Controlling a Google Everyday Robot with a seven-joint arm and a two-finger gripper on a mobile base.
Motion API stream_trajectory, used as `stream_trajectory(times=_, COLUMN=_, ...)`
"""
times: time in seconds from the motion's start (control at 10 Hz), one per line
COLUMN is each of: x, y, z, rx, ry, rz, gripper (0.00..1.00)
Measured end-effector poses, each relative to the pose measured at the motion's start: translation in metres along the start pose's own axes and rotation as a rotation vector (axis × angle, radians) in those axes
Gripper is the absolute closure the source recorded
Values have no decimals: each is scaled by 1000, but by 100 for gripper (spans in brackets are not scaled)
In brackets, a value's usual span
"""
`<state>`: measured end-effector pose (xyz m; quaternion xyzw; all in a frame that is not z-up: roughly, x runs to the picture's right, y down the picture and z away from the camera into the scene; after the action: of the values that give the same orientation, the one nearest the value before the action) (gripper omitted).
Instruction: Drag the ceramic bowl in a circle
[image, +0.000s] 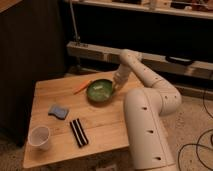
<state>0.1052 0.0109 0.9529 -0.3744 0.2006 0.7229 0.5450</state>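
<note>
The ceramic bowl (100, 91) is green and shallow and sits on the wooden table (105, 125) near its far right part. The white arm reaches over from the right, and the gripper (115, 86) is down at the bowl's right rim, touching or nearly touching it.
An orange stick-like thing (81, 87) lies just left of the bowl. A blue sponge (58, 111) lies at mid-left, a black-and-white striped bar (78, 132) in front, and a white cup (40, 137) at the front left corner. A dark cabinet and metal rail stand behind.
</note>
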Motion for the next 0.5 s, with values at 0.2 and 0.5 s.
stream_trajectory(times=0.2, x=27, y=-34, z=-14, rx=-13, ry=-10, rz=25, gripper=100)
stream_trajectory(times=0.5, x=101, y=-69, z=-22, rx=5, ry=7, rz=22, gripper=100)
